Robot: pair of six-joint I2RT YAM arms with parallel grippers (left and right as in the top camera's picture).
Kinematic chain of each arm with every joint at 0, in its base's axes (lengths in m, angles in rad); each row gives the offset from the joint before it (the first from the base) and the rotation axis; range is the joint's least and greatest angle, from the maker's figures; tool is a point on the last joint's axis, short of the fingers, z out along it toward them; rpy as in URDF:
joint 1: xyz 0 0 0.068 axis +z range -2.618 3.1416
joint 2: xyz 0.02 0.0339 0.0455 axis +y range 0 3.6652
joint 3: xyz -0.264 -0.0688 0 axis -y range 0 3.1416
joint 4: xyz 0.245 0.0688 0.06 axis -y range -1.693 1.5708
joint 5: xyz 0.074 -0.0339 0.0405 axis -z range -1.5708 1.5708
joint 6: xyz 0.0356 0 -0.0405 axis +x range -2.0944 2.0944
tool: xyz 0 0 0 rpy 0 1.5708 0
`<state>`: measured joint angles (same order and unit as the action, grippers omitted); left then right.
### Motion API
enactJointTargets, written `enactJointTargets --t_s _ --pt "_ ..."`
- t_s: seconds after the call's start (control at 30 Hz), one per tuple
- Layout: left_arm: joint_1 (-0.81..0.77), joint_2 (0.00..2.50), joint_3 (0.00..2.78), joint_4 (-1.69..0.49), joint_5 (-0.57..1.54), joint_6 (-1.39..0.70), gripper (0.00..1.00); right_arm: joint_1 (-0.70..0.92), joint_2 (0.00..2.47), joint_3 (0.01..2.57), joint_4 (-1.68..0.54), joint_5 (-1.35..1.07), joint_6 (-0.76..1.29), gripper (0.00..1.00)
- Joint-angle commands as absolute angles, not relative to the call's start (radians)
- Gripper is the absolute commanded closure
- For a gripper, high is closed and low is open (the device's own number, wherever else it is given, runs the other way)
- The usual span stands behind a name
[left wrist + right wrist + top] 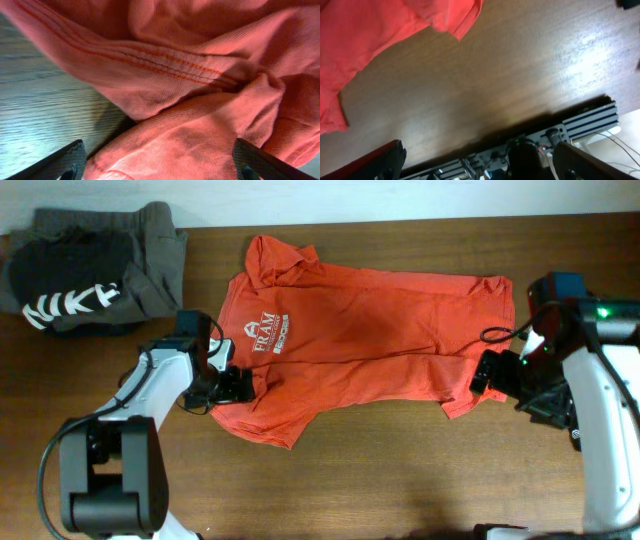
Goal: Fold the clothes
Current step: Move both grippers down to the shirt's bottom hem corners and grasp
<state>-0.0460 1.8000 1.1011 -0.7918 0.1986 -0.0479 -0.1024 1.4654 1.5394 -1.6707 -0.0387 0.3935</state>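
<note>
The shirt (370, 330) lies spread across the middle of the table (400, 480). Step in hand: taking hold of its left edge for a fold. The left gripper (237, 385) stands wide, straddling bunched hem fabric, not clamped. The right gripper (493, 372) hangs released over bare wood just beside the right edge. Next move: close on the fabric, then lift and carry it over evenly. Legible print: "FRAM" (268, 340) on the chest; "NIKE" (70, 302) on the dark pile (150, 250) at the far left.

red-orange shirt (370, 330), spread out, collar leftward
</note>
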Motion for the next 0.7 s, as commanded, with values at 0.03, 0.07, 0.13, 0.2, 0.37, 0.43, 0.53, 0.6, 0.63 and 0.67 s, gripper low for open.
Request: enactJointTargets --t_s 0.03,0.07,0.13,0.2,0.37,0.43,0.53,0.6,0.63,0.67 --pt "-0.040 1.839 1.093 -0.792 0.260 -0.028 0.11 -0.105 1.400 1.534 -1.699 -0.076 0.419 0.01" --pt "-0.041 1.839 1.093 -0.794 0.260 -0.028 0.16 -0.105 1.390 1.529 -1.699 -0.084 0.432 0.01" --pt "-0.041 1.839 1.093 -0.801 0.261 -0.028 0.21 -0.105 1.378 1.514 -1.699 -0.087 0.455 0.01" --pt "-0.041 1.839 1.093 -0.806 0.272 -0.029 0.36 -0.105 1.367 1.482 -1.694 -0.095 0.455 0.01" --pt "-0.041 1.840 1.093 -0.808 0.294 -0.030 0.80 -0.105 1.365 1.328 -1.607 -0.120 0.508 0.01" --pt "-0.041 1.840 1.093 -0.808 0.294 -0.030 0.93 -0.105 1.366 1.277 -1.550 -0.128 0.519 0.01" --pt "-0.041 1.840 1.093 -0.809 0.293 -0.030 0.99 -0.105 1.366 1.219 -1.474 -0.131 0.552 0.01" --pt "-0.041 1.840 1.093 -0.810 0.293 -0.030 0.99 -0.105 1.366 1.184 -1.422 -0.131 0.565 0.01" --pt "-0.041 1.840 1.093 -0.810 0.293 -0.030 0.99 -0.106 1.366 1.166 -1.393 -0.131 0.567 0.01" --pt "-0.041 1.840 1.093 -0.809 0.293 -0.030 0.99 -0.106 1.367 1.149 -1.369 -0.131 0.568 0.01"
